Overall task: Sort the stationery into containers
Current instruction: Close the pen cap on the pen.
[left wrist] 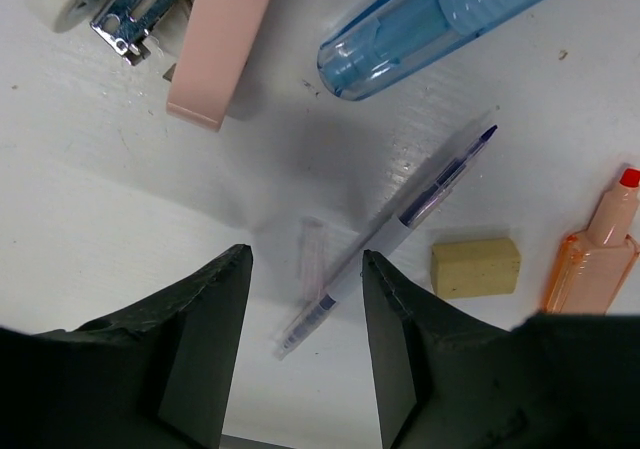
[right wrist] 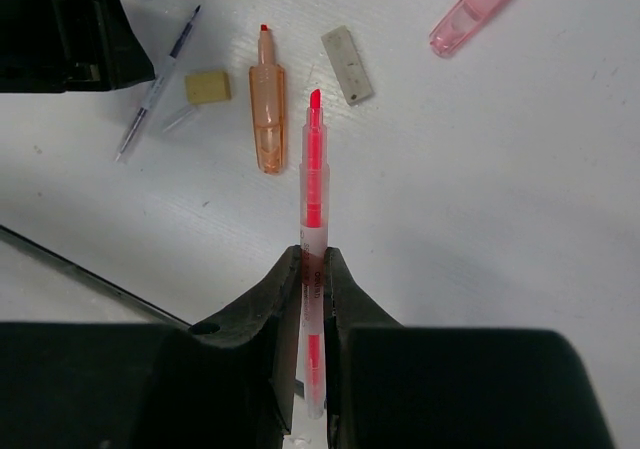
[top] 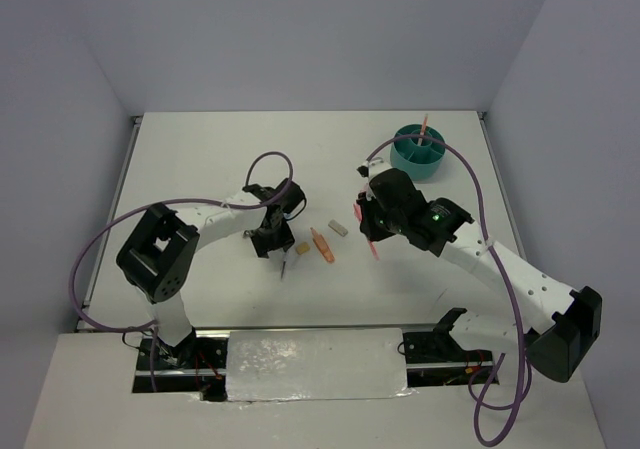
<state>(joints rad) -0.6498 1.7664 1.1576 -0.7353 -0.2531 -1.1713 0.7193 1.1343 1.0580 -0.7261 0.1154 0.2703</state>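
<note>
A thin dark pen [left wrist: 400,219] lies slanted on the white table between the fingers of my left gripper [left wrist: 305,269]. The gripper is open, and its right finger [left wrist: 395,339] touches the pen's barrel. A tan eraser [left wrist: 476,267] and an orange marker [left wrist: 595,254] lie just to the right. My right gripper [right wrist: 313,264] is shut on a red-pink marker [right wrist: 314,189], held above the table with its tip pointing away. The teal container [top: 418,154] stands at the back right with a pink pen [top: 425,127] upright in it.
A grey eraser [right wrist: 347,64] and a clear pink marker [right wrist: 480,9] lie beyond the held marker. A blue translucent piece [left wrist: 430,24] and a pale pink stapler with a metal rail [left wrist: 130,14] lie past the left gripper. The two arms are close together mid-table.
</note>
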